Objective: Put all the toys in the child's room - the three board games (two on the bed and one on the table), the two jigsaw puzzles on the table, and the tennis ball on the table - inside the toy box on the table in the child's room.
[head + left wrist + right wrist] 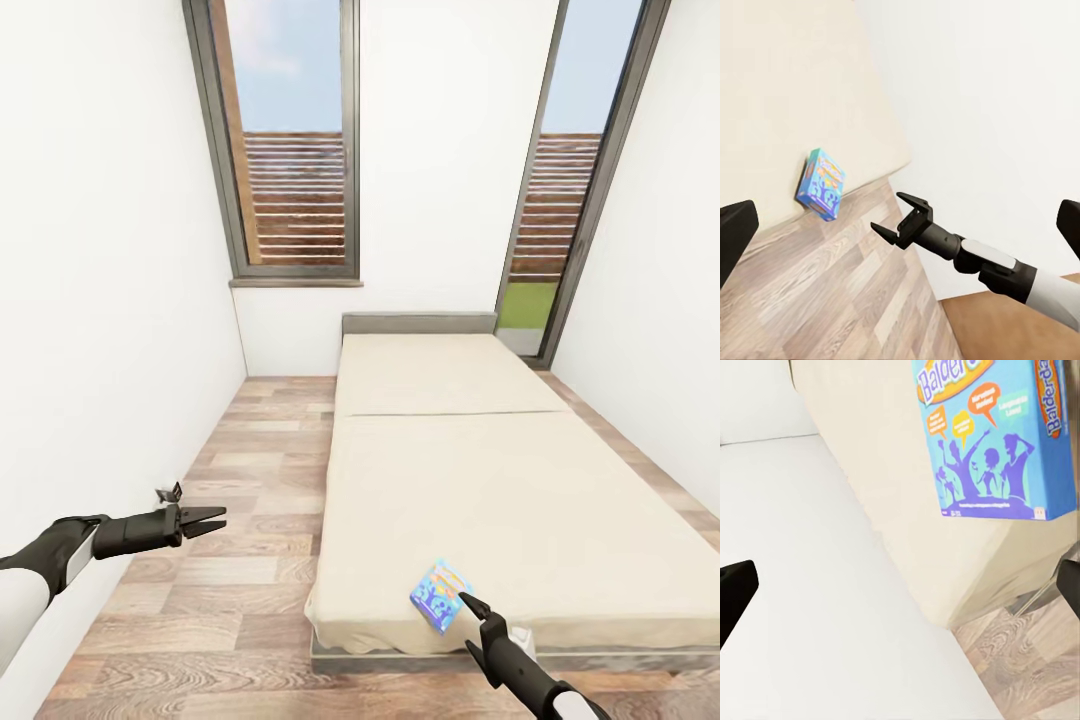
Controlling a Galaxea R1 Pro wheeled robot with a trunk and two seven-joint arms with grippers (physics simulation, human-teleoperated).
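My other hand (pixel 894 216) hangs open over the brown wood-plank floor (pixel 817 300); beyond it, a small blue printed game box (pixel 821 183) sits on the beige bed (pixel 795 90) edge.

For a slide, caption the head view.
Right gripper open beside the blue board game on the bed; left gripper open over the floor.

Slatted wooden fence (pixel 295 195) and a grass strip (pixel 527 304) lie outside under blue sky.
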